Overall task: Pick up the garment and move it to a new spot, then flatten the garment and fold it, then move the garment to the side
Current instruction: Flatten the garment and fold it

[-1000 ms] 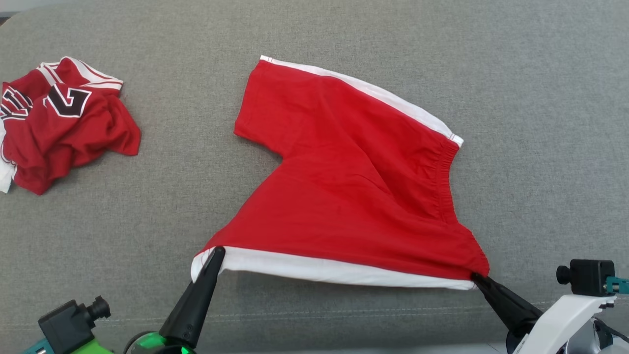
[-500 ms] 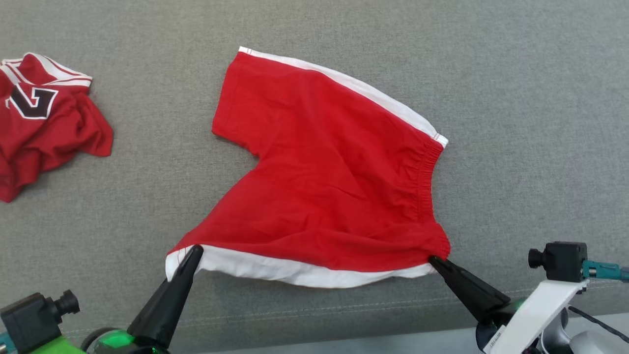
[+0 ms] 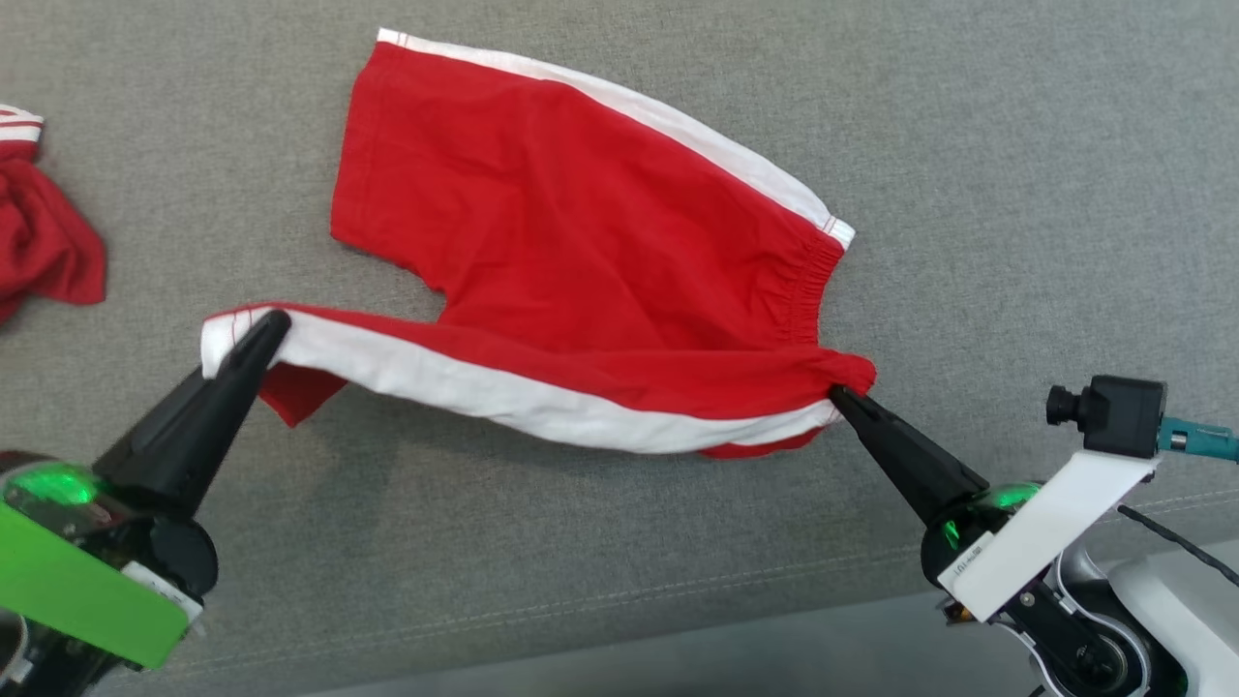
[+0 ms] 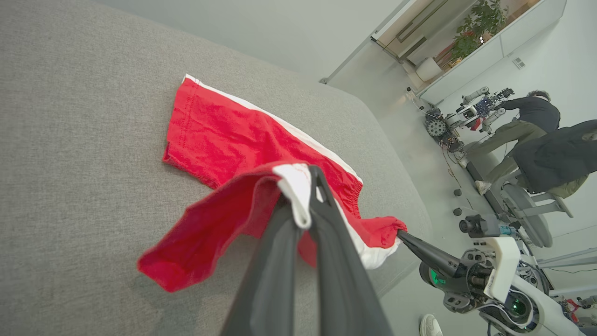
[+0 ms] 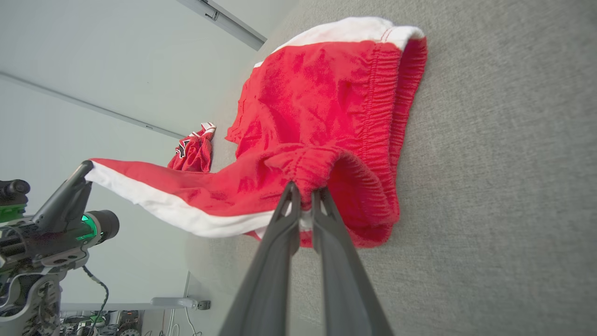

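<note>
One big grey upholstered surface [image 3: 1016, 145] takes up most of the head view, w/ a stitched seam along its near edge. Red shorts [image 3: 581, 223] w/ white side stripes sit roughly mid-surface. Their far leg and most of the elastic waistband lie flat on the fabric. The near leg is held up off it, stretched as a taut band btwn the two grippers, white stripe toward the camera and a shadow on the grey below. The raised leg's hem droops open at the left end, and a bit of red hangs under the band nr the right end. A 2nd red garment [image 3: 44, 247], crumpled, w/ white trim, lies well apart at the far left edge. The right wrist view shows black-and-white lettering on it.

Left gripper [image 3: 266, 329] is closed, pinching the white-striped hem corner of the raised leg, fingers pointing up and right in the head view. Right gripper [image 3: 840, 395] is clamped on the bunched waistband corner, fingers pointing up and left. The right wrist view shows red fabric squeezed btwn its tips.
</note>
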Available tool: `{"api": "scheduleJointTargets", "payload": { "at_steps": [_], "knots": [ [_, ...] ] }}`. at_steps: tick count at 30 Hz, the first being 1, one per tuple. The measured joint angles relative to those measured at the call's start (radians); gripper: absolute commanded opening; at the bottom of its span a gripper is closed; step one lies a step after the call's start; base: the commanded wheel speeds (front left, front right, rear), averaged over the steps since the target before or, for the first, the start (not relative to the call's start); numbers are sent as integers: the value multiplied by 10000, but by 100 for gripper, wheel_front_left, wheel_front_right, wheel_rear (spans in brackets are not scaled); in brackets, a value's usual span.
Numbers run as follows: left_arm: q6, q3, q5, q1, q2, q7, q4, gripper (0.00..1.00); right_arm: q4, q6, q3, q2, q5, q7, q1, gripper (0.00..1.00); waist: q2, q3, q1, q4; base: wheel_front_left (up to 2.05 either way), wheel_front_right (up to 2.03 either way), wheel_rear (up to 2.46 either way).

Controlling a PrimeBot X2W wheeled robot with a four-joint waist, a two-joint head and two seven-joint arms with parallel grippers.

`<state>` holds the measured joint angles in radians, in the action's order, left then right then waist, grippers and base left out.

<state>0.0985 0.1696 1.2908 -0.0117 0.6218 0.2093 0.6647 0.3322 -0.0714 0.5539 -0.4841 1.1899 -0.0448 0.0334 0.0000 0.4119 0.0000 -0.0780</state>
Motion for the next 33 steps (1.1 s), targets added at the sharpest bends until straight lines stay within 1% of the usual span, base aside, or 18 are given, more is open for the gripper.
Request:
{"api": "scheduleJointTargets", "payload": {
  "at_steps": [7, 11, 15, 22, 26, 30, 33],
  "knots": [
    [182, -157, 251, -2159, 1020, 1563, -441, 0, -337, 31, -50, 506, 328, -88, 971, 0, 0, 782, 0, -345, 0, 0, 0],
    [222, -144, 376, -3407, 1356, 2305, -886, 0, -608, 113, -111, 853, 464, -134, 1593, 0, 0, 1226, 0, -544, 0, 0, 0],
    [249, -96, 426, -4567, 1565, 2899, -1452, 0, -871, 186, -280, 1160, 629, -134, 2149, 0, 0, 1623, 2, -784, 0, 0, 0],
    [251, 351, 389, -6160, 1636, 3701, -2654, 0, -1317, 382, -391, 1837, 1072, -128, 2859, 0, 0, 2157, 3, -1264, 0, 0, 0],
    [251, 692, 52, -6977, 1593, 4046, -3279, 0, -1572, 581, -324, 2077, 1154, -128, 3099, 0, 0, 2374, 3, -1533, 0, 0, 0],
    [251, 1087, -127, -7680, 1390, 4341, -3781, 0, -1816, 717, -270, 2282, 1308, -128, 3199, 0, 0, 2519, 2, -1777, 0, 0, 0],
    [257, 1484, -215, -8165, 1078, 4512, -4121, 0, -1916, 846, -244, 2353, 1352, -86, 3262, 0, 0, 2586, 2, -1917, 0, 0, 0]
  ]
}}
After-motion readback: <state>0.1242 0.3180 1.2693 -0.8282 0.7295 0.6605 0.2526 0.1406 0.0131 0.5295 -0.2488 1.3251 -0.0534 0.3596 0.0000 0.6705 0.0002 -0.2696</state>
